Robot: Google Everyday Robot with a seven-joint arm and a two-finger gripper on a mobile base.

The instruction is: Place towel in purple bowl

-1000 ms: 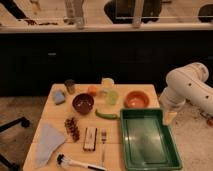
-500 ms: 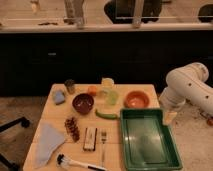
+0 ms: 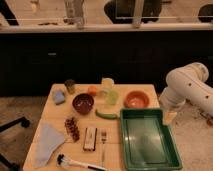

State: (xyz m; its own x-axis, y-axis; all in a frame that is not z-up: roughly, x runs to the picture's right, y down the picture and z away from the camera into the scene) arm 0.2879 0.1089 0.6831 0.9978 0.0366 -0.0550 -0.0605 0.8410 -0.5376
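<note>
Nothing has moved since the earlier frames: the arm [image 3: 187,86] and everything on the table [image 3: 56,114] sit just as they did. At the table's front left corner lies the towel [image 3: 48,144], flat and creased, with nothing touching it. Behind it, toward the middle, stands the purple bowl [image 3: 83,103], which looks empty (the orange bowl [image 3: 136,99] further right is not the target). It is well apart from the towel. Right of the middle lies the green tray [image 3: 147,140]. At the far right the arm is folded up beyond the table's edge. The gripper [image 3: 171,116] hangs just beside the tray's back right corner, fingers spread and holding nothing. I judge the task to be at its start, with the reach for the towel not yet begun. The next move calls for carrying the gripper across the whole table and pinching a raised crease of the cloth.
</note>
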